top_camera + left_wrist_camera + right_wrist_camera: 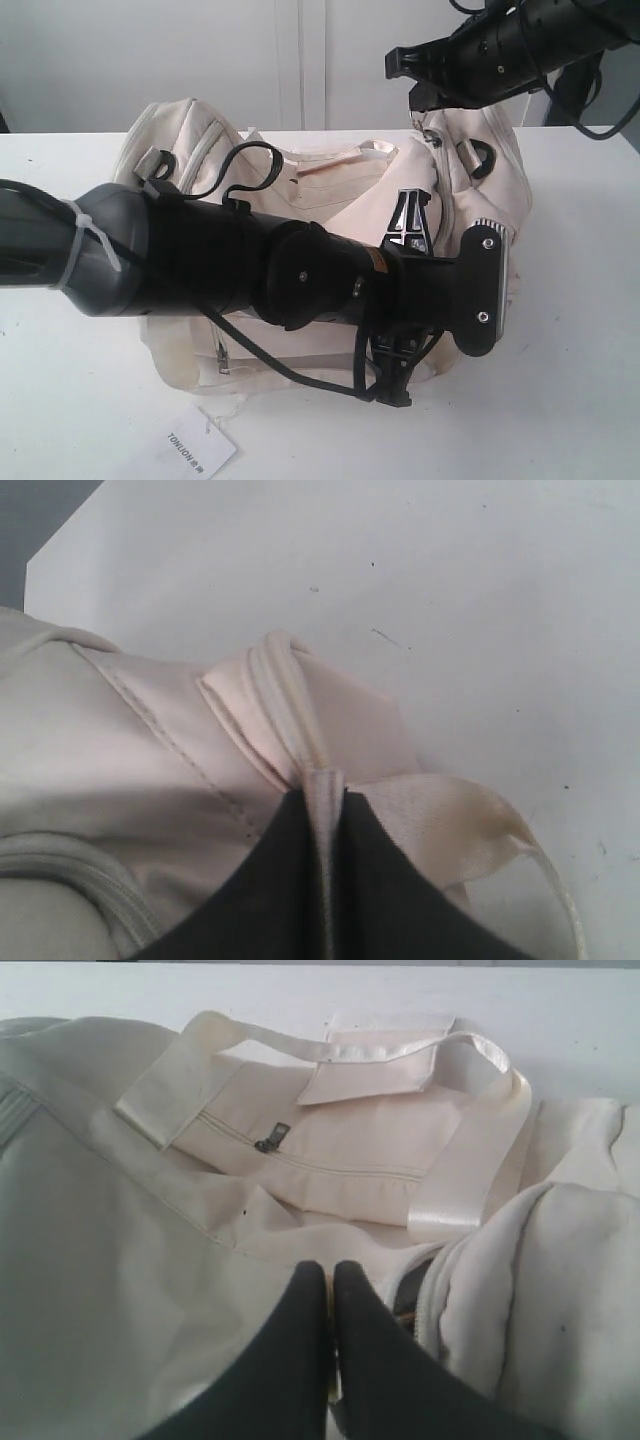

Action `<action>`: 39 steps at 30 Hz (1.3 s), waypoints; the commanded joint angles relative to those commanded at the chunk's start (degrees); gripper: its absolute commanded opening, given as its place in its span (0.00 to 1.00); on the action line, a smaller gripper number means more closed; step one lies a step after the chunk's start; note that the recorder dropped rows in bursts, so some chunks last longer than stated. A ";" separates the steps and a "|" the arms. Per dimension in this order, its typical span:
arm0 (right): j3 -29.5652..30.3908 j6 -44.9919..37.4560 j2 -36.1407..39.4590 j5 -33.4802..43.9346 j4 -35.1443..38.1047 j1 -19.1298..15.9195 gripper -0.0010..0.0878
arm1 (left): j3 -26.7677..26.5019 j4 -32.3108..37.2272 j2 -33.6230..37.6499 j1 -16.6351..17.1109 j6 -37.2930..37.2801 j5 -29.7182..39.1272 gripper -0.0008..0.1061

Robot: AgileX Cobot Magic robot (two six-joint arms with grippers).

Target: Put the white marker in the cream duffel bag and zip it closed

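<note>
The cream duffel bag is unpatterned, its handles glossier ivory; the tabletop is white. The tag is white, lettered dark.

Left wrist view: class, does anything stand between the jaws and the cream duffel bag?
Nothing visible does: the left jaws are closed directly on a fabric fold of the cream duffel bag.

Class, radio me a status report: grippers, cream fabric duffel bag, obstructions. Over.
Left gripper shut on strip of soft cream fabric duffel bag. Right gripper shut over bag. White marker unseen; left arm masks bag front.
</note>
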 joint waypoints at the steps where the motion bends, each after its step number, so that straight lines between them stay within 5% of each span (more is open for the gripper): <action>1: 0.00 0.11 0.28 0.70 0.10 0.00 0.01 | 0.00 0.00 0.00 0.00 0.00 0.00 0.01; 6: 0.00 1.79 0.56 0.28 0.76 0.00 0.04 | 0.00 0.00 0.00 0.00 -0.10 0.00 0.01; 15: 0.00 1.79 0.56 0.29 0.76 0.00 0.29 | 0.00 0.00 0.00 0.00 -0.10 0.00 0.01; 24: 0.00 2.84 -1.47 -0.12 0.76 -0.10 0.30 | 0.00 0.00 0.00 0.00 -0.10 -0.67 0.02; 33: 0.00 7.94 -5.16 0.90 0.76 -0.10 0.30 | 0.00 0.00 0.00 0.00 -0.10 -2.10 0.39; 39: 0.00 7.94 -6.60 2.02 0.76 -0.10 0.30 | 0.00 -0.11 -0.47 0.00 -1.29 -1.66 0.47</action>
